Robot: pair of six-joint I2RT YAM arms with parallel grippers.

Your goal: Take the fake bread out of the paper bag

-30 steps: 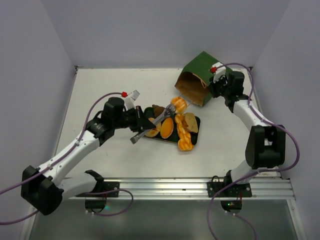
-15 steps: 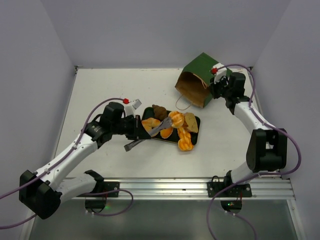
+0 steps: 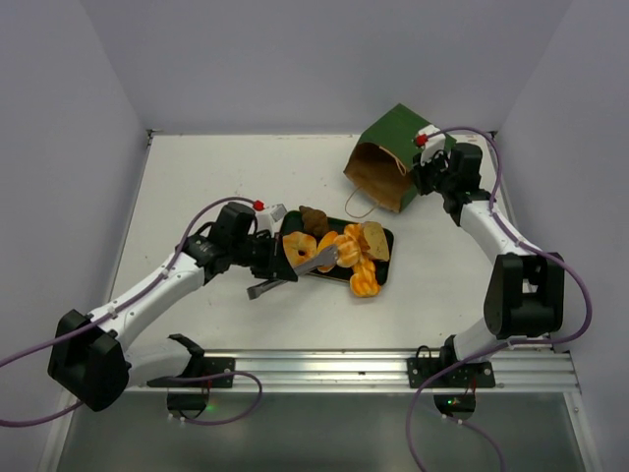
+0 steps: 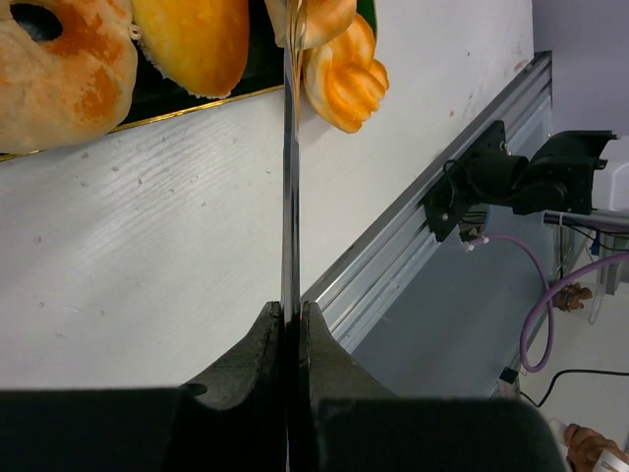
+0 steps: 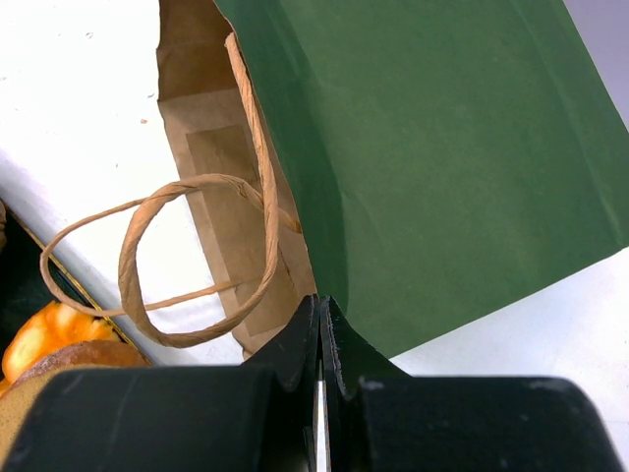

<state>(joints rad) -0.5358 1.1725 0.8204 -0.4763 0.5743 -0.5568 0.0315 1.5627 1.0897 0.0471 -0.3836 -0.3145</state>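
1. The paper bag (image 3: 393,133) is matte dark green outside and brown kraft within. It lies on its side, mouth toward the tray, and my right claw (image 5: 319,305) pinches its green edge.
2. The flat black tray (image 4: 256,69) holds the fake bread (image 3: 344,251): glossy orange rolls, a braided loaf (image 3: 364,280) and a ring doughnut (image 4: 59,49).
3. My left claw (image 3: 332,255) is pressed shut on metal tongs, their far end at the bread.

Top view: bright, even, diffuse light from above. The white desk (image 3: 197,187) showed no glare, only soft, short shadows under the left arm and beside the paper bag (image 3: 398,133).

Left wrist view: base of the left tool (image 4: 293,39) black and blurred, fake bread (image 4: 187,39) sharp and strongly saturated.

Right wrist view: right tool (image 5: 318,313) dark and out of focus, bag paper crisp, with a soft shadow along its fold.
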